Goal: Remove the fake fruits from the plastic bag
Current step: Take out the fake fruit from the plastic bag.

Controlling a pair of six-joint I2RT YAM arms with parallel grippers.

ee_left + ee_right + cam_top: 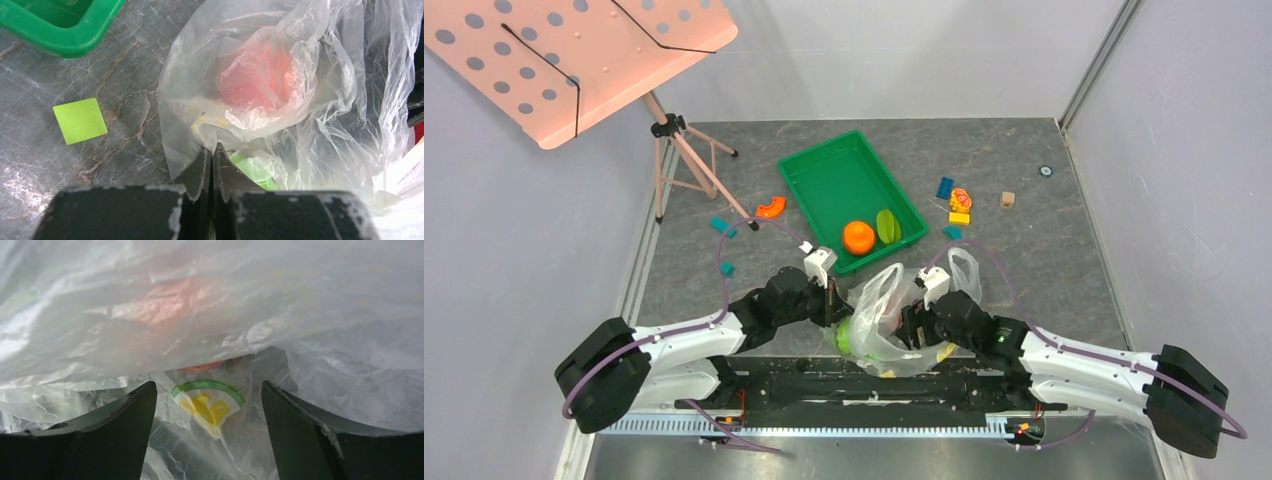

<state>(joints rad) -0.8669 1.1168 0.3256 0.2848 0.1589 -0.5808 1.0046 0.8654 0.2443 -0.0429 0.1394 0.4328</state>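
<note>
The thin, slippery plastic bag [886, 310] lay at 6 o'clock on the bench [1024, 200], left pincer [212, 162] closed on its edge, right pincer [209, 405] open. The light pink peach [255, 75] inside probably needed gripping across its middle.

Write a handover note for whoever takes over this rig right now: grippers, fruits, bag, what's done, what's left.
Left gripper: shut, pinching the edge of the plastic bag.
Right gripper: open, jaws wide, close up against the bag, holding nothing.
Bag: at the near table edge, between the two arms. The pink peach and a green fruit show through the film, inside it.
Done: the orange and the green ribbed piece lie in the green tray.
Left: take out the peach and the green fruit.
</note>
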